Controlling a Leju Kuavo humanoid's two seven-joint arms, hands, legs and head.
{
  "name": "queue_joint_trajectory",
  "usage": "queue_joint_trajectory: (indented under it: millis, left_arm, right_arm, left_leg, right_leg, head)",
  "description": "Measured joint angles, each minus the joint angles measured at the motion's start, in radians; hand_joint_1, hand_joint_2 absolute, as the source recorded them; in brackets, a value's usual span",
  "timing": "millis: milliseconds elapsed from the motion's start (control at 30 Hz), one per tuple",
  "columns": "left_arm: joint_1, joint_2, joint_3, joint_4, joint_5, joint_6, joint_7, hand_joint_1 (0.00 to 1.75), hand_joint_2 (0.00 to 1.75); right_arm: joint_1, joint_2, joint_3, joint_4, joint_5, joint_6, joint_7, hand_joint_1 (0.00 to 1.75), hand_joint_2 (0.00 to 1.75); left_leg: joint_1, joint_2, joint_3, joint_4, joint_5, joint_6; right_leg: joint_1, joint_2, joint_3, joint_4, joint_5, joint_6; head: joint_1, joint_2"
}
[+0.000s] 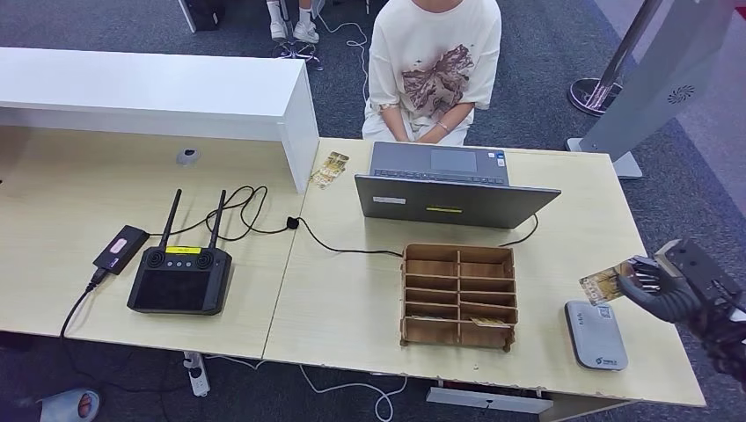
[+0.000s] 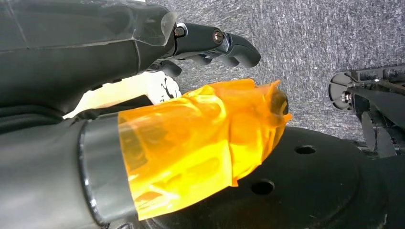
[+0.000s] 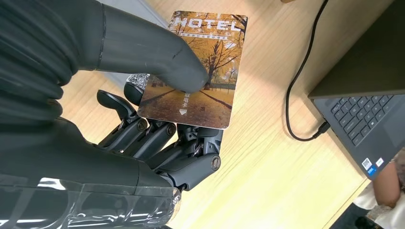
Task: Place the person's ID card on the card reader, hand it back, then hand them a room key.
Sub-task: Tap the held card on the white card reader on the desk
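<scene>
Presumably a late stage is shown. Head view: a hotel card (image 1: 603, 282), judged to be the room key, is held by the right robot hand (image 1: 653, 287) above the desk (image 1: 352, 299), near the grey card reader (image 1: 596, 334); handing it to the seated person (image 1: 433, 66) remains to be done. Another card (image 1: 329, 169) lies beside the laptop (image 1: 453, 189). Cards are seen in the lower slots of the wooden organiser (image 1: 458, 296). Left wrist view: the left robot hand (image 2: 210, 43) hangs over carpet, fingers open, nothing held. Right wrist view: the card is pinched between thumb (image 3: 157, 52) and fingers.
</scene>
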Motion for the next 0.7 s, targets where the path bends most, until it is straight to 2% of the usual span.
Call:
queue_joint_trajectory:
  millis: [700]
  left_arm:
    - [-0.002,0.001,0.0,0.0,-0.002,-0.003,0.002,0.0,0.0]
  right_arm:
    - [-0.008,0.029,0.027,0.035,0.051,-0.018,0.014,1.75,1.75]
  left_leg:
    - [0.0,0.0,0.0,0.0,0.0,0.0]
  right_leg:
    - [0.0,0.0,0.0,0.0,0.0,0.0]
  head:
    - [0.0,0.0]
